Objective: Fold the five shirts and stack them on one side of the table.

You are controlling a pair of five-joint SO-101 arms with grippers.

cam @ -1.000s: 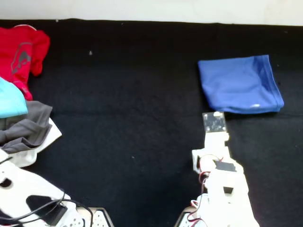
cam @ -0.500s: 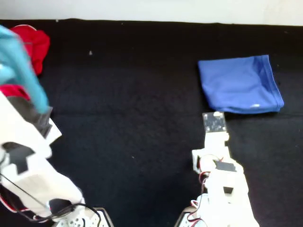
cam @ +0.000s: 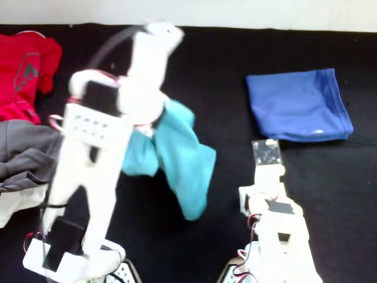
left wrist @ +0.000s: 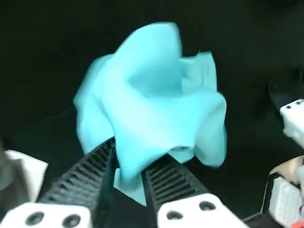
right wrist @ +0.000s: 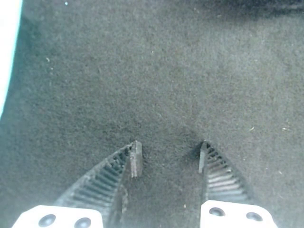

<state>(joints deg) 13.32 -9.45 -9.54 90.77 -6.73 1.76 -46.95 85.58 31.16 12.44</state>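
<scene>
A turquoise shirt (cam: 179, 156) hangs bunched above the middle of the black table, held by my left gripper (left wrist: 128, 166), which is shut on its cloth (left wrist: 152, 109). The left arm (cam: 112, 118) stands tall over the table's left half. A folded blue shirt (cam: 299, 105) lies flat at the far right. At the far left lie a red shirt (cam: 26, 68), a grey shirt (cam: 26, 156) and a white one (cam: 17, 203) beneath it. My right gripper (right wrist: 168, 159) hovers open just above bare black cloth, near the table's front right, short of the blue shirt.
The black tablecloth (cam: 224, 65) covers the whole table, with a pale wall strip along the far edge. The right arm's base (cam: 277, 236) sits at the front right. Open room lies between the hanging turquoise shirt and the blue one.
The left arm rose from the front left corner, lifted the turquoise shirt off the left pile and swung it toward the table's middle. The right arm stayed still.
</scene>
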